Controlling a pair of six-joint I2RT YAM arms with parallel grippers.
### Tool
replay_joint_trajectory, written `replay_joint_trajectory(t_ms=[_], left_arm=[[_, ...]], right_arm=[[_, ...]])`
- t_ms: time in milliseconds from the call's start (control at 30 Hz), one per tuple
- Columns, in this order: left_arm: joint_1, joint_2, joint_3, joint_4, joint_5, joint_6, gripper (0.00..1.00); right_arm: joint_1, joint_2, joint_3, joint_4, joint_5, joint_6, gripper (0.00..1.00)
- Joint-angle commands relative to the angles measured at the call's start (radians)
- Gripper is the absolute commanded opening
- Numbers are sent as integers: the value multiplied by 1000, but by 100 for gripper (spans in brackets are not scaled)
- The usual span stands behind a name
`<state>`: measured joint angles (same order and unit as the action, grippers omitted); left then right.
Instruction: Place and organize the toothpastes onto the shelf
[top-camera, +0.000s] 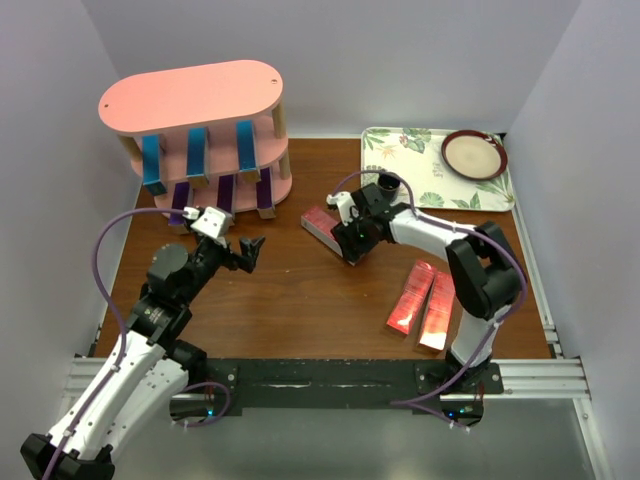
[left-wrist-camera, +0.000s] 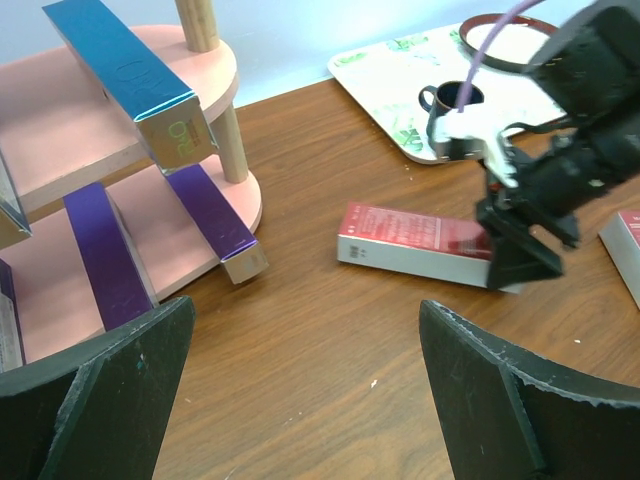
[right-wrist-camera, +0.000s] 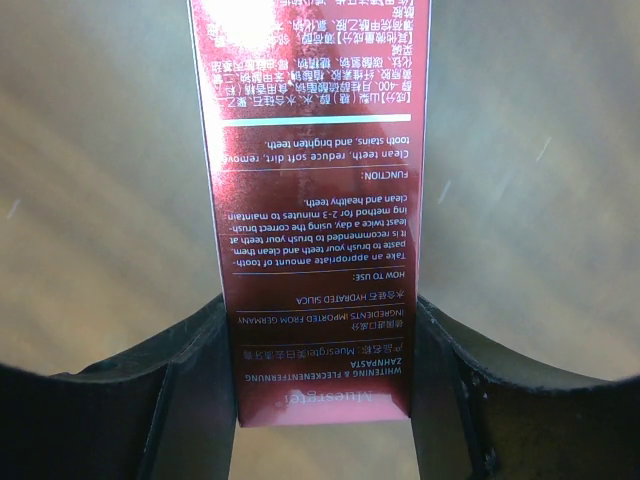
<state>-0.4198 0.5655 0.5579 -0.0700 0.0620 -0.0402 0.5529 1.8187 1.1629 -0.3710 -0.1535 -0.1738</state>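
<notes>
One red toothpaste (top-camera: 322, 224) (left-wrist-camera: 400, 240) (right-wrist-camera: 315, 200) lies flat on the table right of the shelf. My right gripper (top-camera: 350, 240) (right-wrist-camera: 322, 390) is shut on its near end, a finger pressed to each long side. Two more red toothpastes (top-camera: 410, 297) (top-camera: 438, 310) lie side by side at the front right. The pink shelf (top-camera: 190, 95) (left-wrist-camera: 60, 130) holds three blue toothpastes (top-camera: 196, 152) (left-wrist-camera: 130, 85) on its middle board. Three purple ones (top-camera: 226, 193) (left-wrist-camera: 210, 215) rest on the bottom board. My left gripper (top-camera: 248, 250) (left-wrist-camera: 310, 380) hovers open and empty before the shelf.
A floral tray (top-camera: 400, 150) at the back right carries a brown-rimmed plate (top-camera: 474, 154). A black mug (top-camera: 390, 183) (left-wrist-camera: 455, 100) stands at the tray's near corner, just behind my right wrist. White walls close in the table on both sides.
</notes>
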Motion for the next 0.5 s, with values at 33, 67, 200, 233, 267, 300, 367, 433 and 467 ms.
replay_joint_trajectory(t_ms=[33,67,200,233,267,300,367,433,467], left_arm=[[7,0,-6,26,41,25,100],[7,1,-9,27,45,26,100],[7,19,-10,32,65,14,100],[7,25,-4,20,68,11,100],[7,39,8,13,74,10,100],[9,45,13,9,78,0,100],[7,59,22,16,85,-27,100],[7,68,39,-2,108,-85,100],[7,76,66,-17,116,-145,100]], right_arm=[[-4,-176,-109,58,-90,117,34],[-4,-221,-121,50,-96,125,34],[-4,-364,-195,40,-124,146,34],[-2,-390,-206,37,-123,146,34],[1,-450,-215,32,-112,146,34],[4,-475,-232,29,-103,146,34],[28,-516,-242,27,-69,143,33],[60,-552,-244,17,-37,122,33],[105,-556,-244,11,16,114,33]])
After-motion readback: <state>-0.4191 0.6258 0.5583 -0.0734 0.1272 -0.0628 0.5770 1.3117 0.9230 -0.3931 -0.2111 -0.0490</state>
